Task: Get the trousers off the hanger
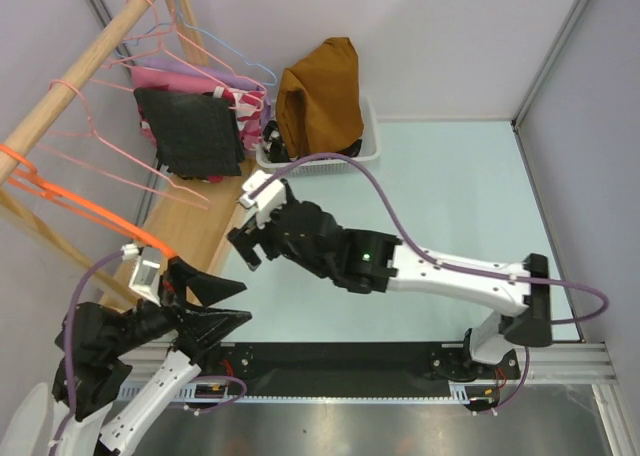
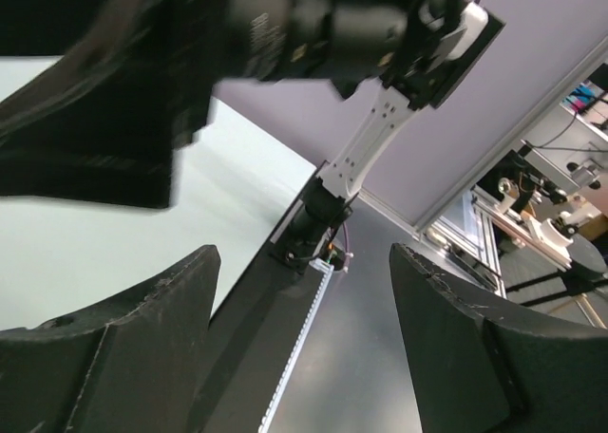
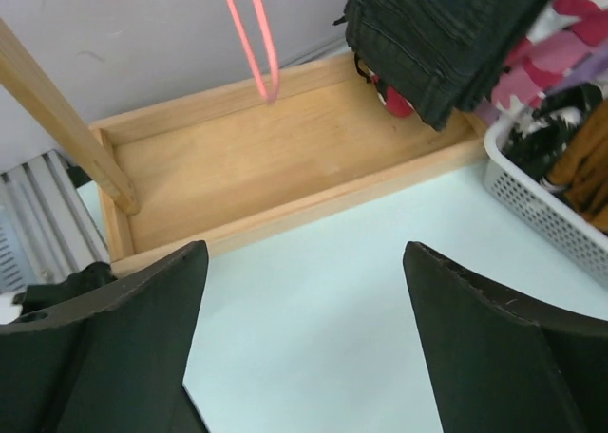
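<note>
The rust-brown trousers (image 1: 322, 91) lie heaped over the white basket (image 1: 370, 148) at the back. The black pair with white print (image 3: 549, 129) is tucked in that basket beside them. A black folded garment (image 1: 190, 131) hangs on a pink hanger (image 1: 120, 171) on the rack; in the right wrist view this black garment (image 3: 446, 29) is at the top. My right gripper (image 1: 246, 224) hovers open and empty over the table, in front of the rack's base. The same gripper (image 3: 304, 262) shows only bare table between its fingers. My left gripper (image 1: 238, 303) is open near the front left, holding nothing (image 2: 304, 262).
A wooden clothes rack (image 1: 95, 51) with pink, blue and orange hangers stands at the left, on a wooden tray base (image 3: 285, 158). Pink printed clothes (image 1: 245, 96) hang behind the black garment. Walls close in at the back and right.
</note>
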Available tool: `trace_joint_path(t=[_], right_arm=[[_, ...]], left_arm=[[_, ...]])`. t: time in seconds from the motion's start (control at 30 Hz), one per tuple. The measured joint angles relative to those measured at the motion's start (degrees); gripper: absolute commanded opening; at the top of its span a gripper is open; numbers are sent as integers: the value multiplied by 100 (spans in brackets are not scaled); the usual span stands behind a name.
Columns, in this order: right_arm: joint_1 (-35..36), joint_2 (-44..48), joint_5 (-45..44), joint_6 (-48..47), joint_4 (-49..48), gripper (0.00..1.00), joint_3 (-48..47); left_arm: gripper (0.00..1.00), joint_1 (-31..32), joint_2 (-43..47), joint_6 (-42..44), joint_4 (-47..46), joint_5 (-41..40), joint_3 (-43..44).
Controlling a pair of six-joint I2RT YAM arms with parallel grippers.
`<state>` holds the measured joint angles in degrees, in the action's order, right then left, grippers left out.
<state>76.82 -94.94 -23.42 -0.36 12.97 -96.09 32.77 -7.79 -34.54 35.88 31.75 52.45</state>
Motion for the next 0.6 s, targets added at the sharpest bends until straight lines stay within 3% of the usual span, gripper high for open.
trace_joint_path(t=[0.37,0.6], right_arm=[[-70,3082,-374,1108,-328,96,2881],[-619,5130,-417,2087,-680,100,5051]], left_arm=[[78,4,-374,-868,-1316,898,-1714],[79,59,-730,-1423,-2568,898,-3071]])
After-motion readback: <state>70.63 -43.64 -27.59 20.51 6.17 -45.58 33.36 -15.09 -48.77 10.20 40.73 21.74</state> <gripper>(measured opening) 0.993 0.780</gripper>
